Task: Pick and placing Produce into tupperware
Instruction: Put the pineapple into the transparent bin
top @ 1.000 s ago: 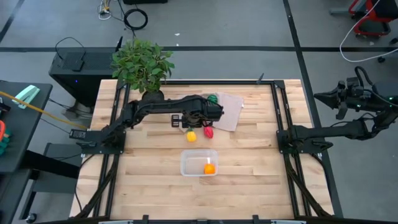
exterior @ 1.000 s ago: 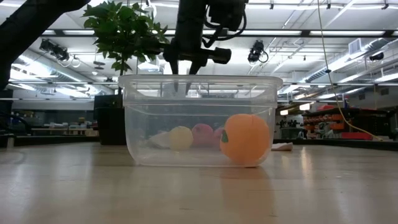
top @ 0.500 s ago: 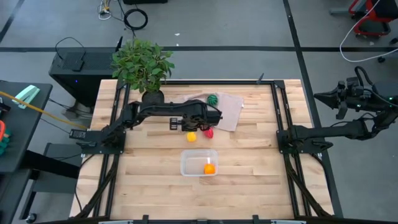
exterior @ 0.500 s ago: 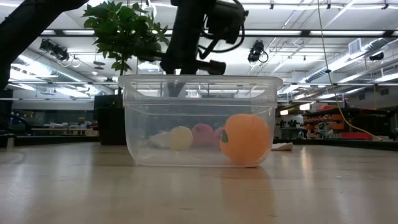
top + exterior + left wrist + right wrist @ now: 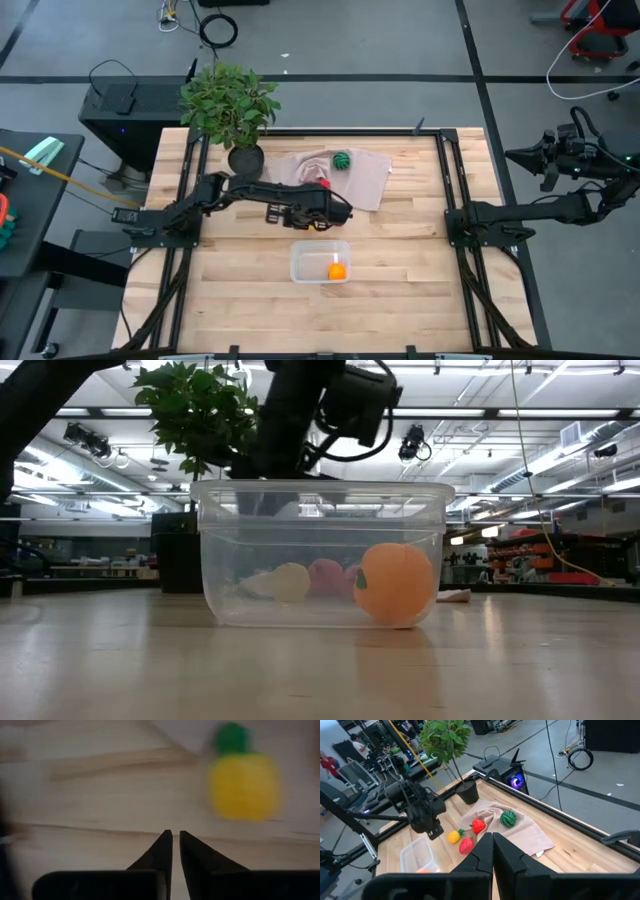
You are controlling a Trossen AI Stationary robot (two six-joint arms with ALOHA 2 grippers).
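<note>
a wooden table (image 5: 400, 290) carries a clear tub (image 5: 320, 262), a beige cloth (image 5: 365, 180), a potted plant (image 5: 232, 110), and yellow produce (image 5: 244, 786).

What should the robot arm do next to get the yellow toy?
Probably open its jaws first. The left gripper is nearly shut and empty, with the yellow produce lying on the table just ahead. Only the orange one sits in the tupperware so far.

No readable text, labels, brands, numbers or signs in any view.
</note>
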